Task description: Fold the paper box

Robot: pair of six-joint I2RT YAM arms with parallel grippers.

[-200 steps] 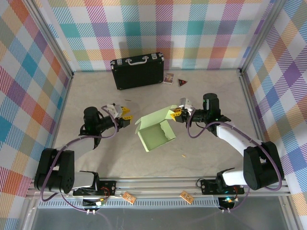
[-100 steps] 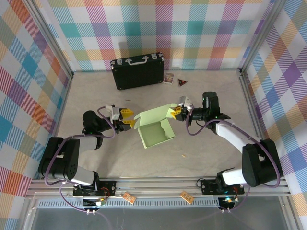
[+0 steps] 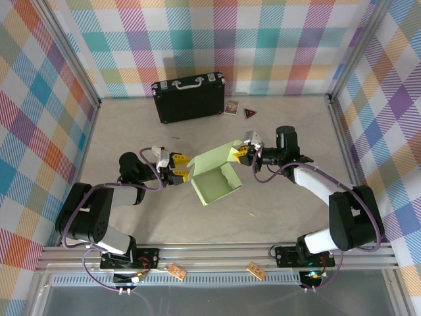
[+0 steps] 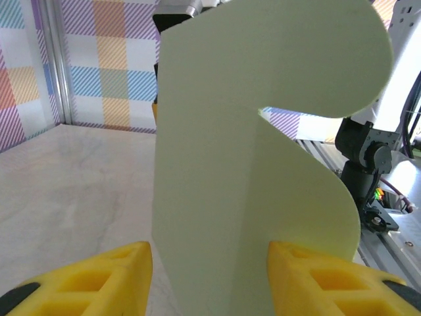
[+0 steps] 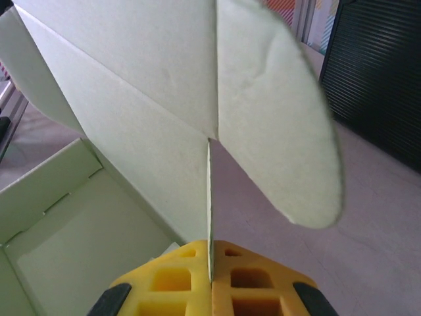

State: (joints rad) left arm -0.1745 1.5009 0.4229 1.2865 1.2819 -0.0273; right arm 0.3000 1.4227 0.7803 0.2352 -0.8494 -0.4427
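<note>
Pale green paper box, lid raised, right gripper pinching its flap, left gripper jaws apart alongside

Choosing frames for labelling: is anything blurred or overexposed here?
Top view: sharp and evenly lit across the paper box. Left wrist view: the box flap is crisp, the background at right glares white. Right wrist view: the rounded flap's edge is blurred; the fingers are sharp.

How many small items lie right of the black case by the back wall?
2: a small reddish card just right of the black case, and a dark triangular piece right of that card. More could be hidden behind the case.
</note>
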